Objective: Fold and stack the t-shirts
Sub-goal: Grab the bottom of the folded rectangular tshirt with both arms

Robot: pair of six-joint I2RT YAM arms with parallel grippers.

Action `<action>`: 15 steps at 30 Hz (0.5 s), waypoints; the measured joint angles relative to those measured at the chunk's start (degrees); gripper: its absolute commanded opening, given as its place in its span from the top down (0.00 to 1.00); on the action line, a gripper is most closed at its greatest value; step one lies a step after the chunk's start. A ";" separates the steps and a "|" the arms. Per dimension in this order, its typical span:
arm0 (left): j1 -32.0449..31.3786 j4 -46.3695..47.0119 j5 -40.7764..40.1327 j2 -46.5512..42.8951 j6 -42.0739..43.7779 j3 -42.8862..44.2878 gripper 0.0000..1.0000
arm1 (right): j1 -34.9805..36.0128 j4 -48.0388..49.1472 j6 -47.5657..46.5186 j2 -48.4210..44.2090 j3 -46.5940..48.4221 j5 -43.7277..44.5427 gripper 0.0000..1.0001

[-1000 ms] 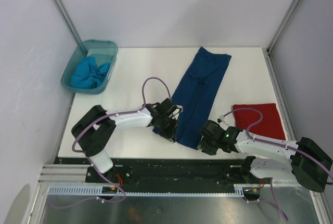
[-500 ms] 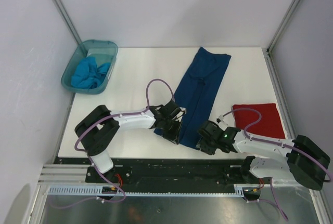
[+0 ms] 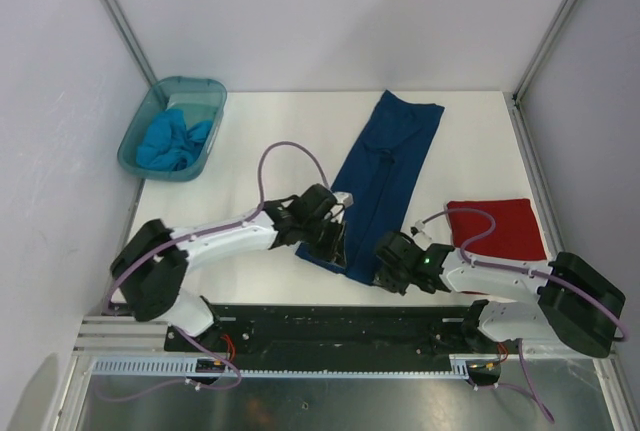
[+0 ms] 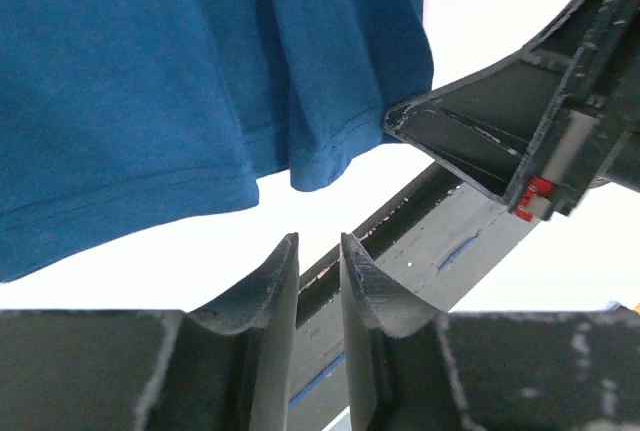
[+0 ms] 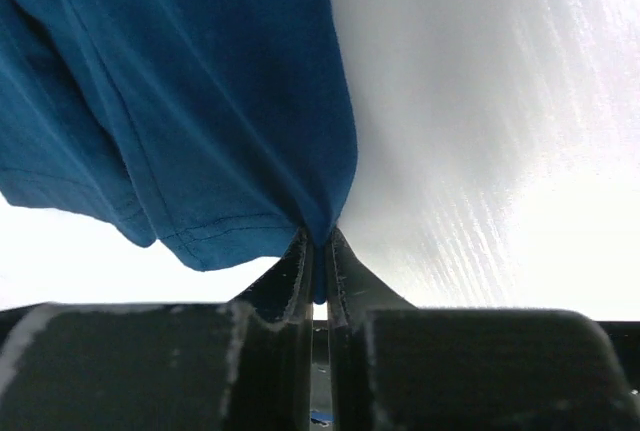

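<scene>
At far left a translucent teal tub (image 3: 130, 141) sits at the worktop (image 3: 260, 141) edge. A turquoise t-shirt (image 3: 168, 143) is bunched inside it, so crumpled that its sleeves and collar cannot be picked out.

The left tool (image 4: 318, 246) hovers just short of the near hem of the navy t-shirt (image 3: 388, 166). Its fingers (image 4: 285, 271) are almost together, with a slim gap between them and no cloth in it.

The navy shirt lies mid-worktop as a long narrow strip slanting from far right to near left. Only plain blue faces up, so no print or lettering shows. From above, its near end is partly covered by both arms.

The right tool (image 5: 320, 241) is pressed together on the strip's near corner, pinching the hem. A small red piece (image 4: 530, 196) on its body is too small to read.

At right the red t-shirt (image 3: 500, 231) lies folded flat, with a purple cable (image 3: 470, 213) crossing its near left part.
</scene>
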 measured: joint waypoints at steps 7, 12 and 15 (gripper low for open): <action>7.96 -1.60 -2.14 -9.90 -0.13 -3.52 0.59 | -1.09 -7.91 -0.50 -4.20 -0.20 0.90 1.00; 10.71 -2.84 -3.19 -8.48 0.00 -5.97 0.57 | -4.76 -15.87 -3.06 -10.51 -0.92 1.84 1.00; 10.47 -3.26 -2.82 -5.73 0.00 -6.51 0.55 | -7.10 -18.21 -4.92 -12.98 -2.14 1.75 1.00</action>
